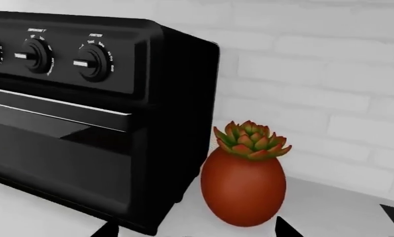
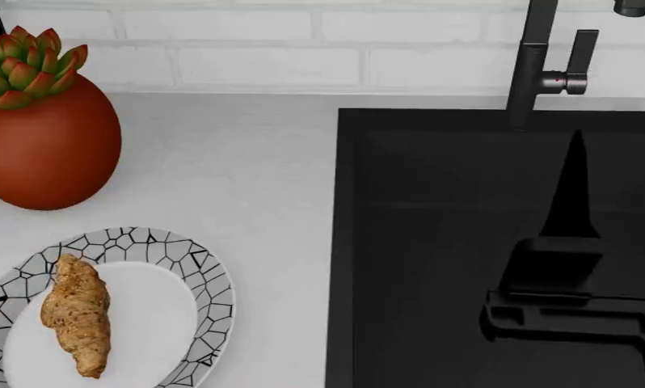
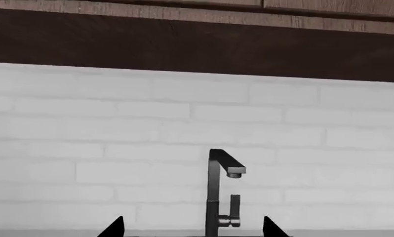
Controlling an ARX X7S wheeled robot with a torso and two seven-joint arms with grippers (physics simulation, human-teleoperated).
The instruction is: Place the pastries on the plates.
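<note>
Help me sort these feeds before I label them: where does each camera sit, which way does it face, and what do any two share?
Head: high, looking down at the counter, croissant on a plate, and sink; right gripper shows.
Left wrist: low, facing the oven and potted plant; left gripper tips show.
Right wrist: facing the brick wall and faucet; fingertips show.
Shared: plant, head and left wrist; faucet, head and right wrist.

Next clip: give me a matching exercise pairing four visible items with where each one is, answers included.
Items:
1. croissant
2. succulent in red pot
3. black faucet
4. black toaster oven

Places:
A. behind the sink
B. on the mosaic-rimmed plate
C. beside the red pot, against the brick wall
D. on the counter behind the plate

Pairs: 1-B, 2-D, 3-A, 4-C
</note>
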